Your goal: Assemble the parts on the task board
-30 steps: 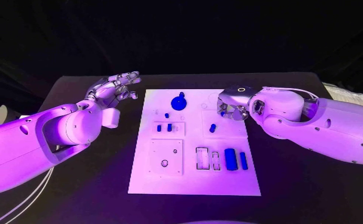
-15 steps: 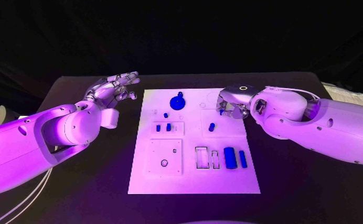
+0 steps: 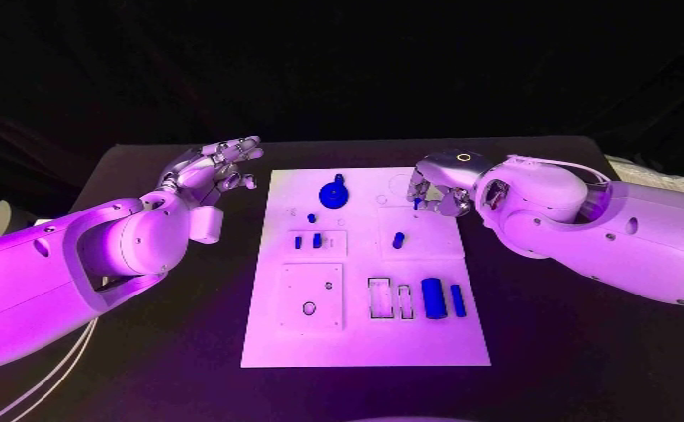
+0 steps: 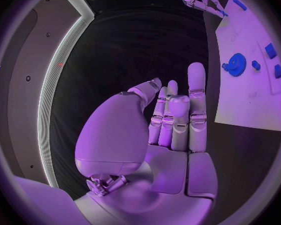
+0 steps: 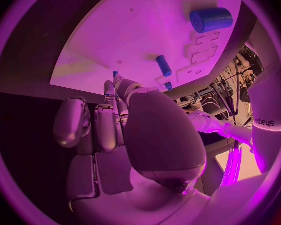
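The silver right hand (image 3: 438, 191) has lifted slightly, pinching a small blue peg (image 3: 418, 202) above the white task board (image 3: 364, 333); the silver left hand (image 3: 213, 170) hovers spread, empty.

The bench (image 3: 171, 363) is black, and the task board (image 3: 364, 328) on it is white with outlined shapes and holes. The parts are blue: a round gear-like piece (image 3: 335, 193), a fat cylinder (image 3: 432, 298), a thin bar (image 3: 458, 299) beside it, a short peg (image 3: 399, 240), and two small blocks (image 3: 308, 241). Both arms are white, and the left hand (image 3: 213, 167) and right hand (image 3: 435, 190) are silver.
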`<state>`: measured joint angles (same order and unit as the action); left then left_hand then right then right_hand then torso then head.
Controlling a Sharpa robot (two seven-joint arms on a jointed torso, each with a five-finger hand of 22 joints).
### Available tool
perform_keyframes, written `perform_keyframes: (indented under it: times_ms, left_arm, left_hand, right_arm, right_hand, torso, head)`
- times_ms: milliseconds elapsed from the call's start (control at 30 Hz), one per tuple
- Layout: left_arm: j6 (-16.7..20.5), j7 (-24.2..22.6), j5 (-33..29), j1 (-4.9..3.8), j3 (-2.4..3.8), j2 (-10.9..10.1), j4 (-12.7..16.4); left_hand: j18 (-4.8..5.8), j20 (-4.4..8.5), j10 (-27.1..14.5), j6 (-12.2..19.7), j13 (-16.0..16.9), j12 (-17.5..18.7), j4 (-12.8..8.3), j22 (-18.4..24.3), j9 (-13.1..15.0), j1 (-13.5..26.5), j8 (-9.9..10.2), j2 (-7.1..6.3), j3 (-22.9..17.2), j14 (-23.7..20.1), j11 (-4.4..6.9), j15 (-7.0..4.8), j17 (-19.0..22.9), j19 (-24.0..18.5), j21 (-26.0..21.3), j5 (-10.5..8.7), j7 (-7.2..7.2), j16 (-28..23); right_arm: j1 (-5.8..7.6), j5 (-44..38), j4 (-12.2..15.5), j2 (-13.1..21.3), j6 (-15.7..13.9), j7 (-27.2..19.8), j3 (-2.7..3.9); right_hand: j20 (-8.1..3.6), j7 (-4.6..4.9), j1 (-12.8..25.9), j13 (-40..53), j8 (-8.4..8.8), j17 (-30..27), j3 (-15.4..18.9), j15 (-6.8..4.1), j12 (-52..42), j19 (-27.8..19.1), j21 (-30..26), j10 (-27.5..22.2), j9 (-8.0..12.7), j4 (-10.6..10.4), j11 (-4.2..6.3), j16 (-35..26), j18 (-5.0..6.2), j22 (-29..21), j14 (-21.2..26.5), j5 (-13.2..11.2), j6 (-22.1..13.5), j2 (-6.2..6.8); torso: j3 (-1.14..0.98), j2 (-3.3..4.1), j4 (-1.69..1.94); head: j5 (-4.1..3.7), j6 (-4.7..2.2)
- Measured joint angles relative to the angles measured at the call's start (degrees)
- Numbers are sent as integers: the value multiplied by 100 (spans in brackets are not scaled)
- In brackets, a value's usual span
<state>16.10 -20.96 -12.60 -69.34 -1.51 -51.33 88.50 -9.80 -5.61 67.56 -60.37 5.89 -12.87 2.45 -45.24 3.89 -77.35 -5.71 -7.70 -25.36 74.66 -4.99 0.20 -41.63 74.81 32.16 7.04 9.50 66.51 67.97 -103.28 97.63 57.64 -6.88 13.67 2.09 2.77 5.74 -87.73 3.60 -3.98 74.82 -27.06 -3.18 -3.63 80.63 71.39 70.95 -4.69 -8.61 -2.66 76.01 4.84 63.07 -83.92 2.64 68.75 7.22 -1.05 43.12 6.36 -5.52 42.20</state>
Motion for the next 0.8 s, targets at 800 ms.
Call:
perform_keyframes:
  times_ms: [800]
  left_arm:
    - [1,-7,4,6,-1,24,16]
  left_hand:
    - [0,0,0,0,-1,-23,0,-1,1,0,0,0,0,1,0,0,6,0,0,0,0,0]
  right_arm:
    - [-495,-89,1022,-803,-291,-80,-9]
  right_hand:
    - [12,21,22,-8,10,8,-118,0,35,11,24,0,-13,119,0,0,0,23,0,13,22,26]
  torso:
    - [15,-1,11]
  head:
    - [489,120]
